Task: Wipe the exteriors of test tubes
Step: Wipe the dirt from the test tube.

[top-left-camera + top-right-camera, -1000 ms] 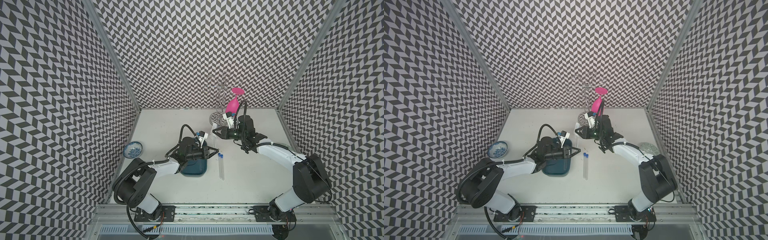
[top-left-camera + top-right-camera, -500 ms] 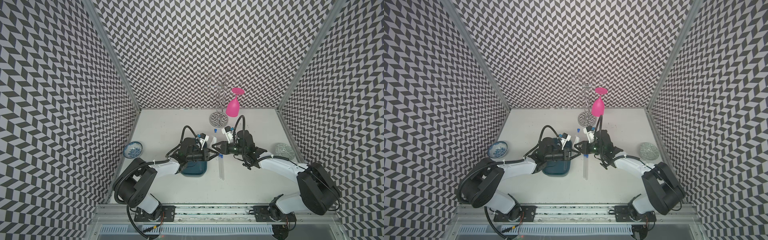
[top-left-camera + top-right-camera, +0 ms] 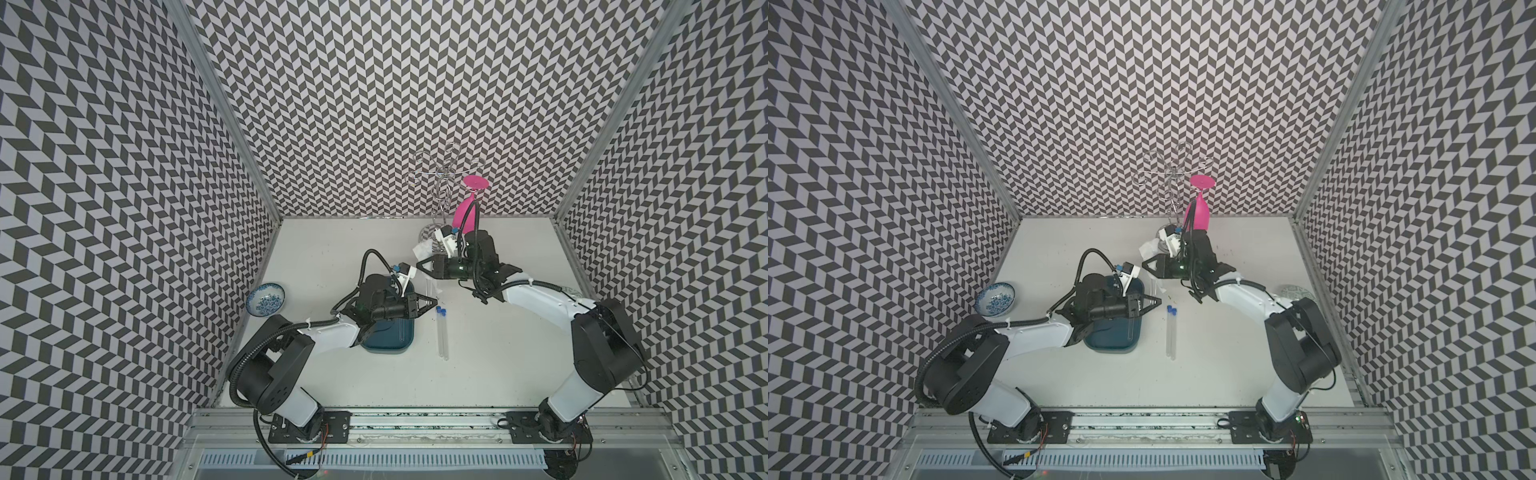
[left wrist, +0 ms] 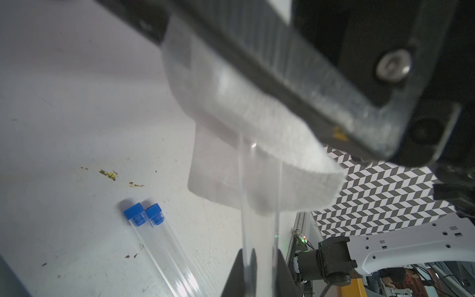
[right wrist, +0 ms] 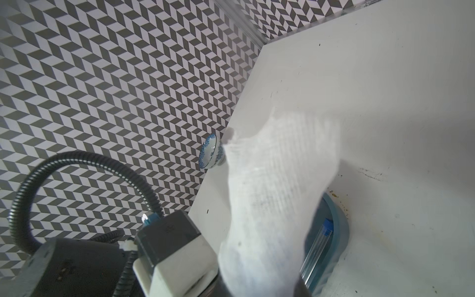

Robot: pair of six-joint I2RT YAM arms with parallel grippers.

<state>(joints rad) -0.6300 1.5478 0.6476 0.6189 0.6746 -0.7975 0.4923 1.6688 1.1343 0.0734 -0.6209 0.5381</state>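
Observation:
My left gripper (image 3: 432,300) (image 4: 257,257) is shut on the lower end of a clear test tube (image 4: 259,218), which stands roughly upright just right of the teal tray (image 3: 388,336). The tube's upper end disappears into a fold of white tissue (image 4: 257,154) (image 3: 422,250). My right gripper (image 3: 419,266) (image 5: 257,290) is part open around that tissue (image 5: 277,192) above the left gripper. Two blue-capped test tubes (image 3: 442,332) (image 3: 1170,332) (image 4: 159,239) lie side by side on the table. Another tube (image 5: 318,246) lies in the tray.
A blue-and-white bowl (image 3: 266,300) (image 5: 210,151) sits by the left wall. At the back stands a chrome wire rack (image 3: 442,174) with a pink glass (image 3: 463,212) hanging on it, close behind my right arm. A patterned dish (image 3: 1293,291) lies near the right wall.
My right gripper, with the tissue, came down toward the left gripper along the tube, then went back up toward the rear. The left arm has barely moved.

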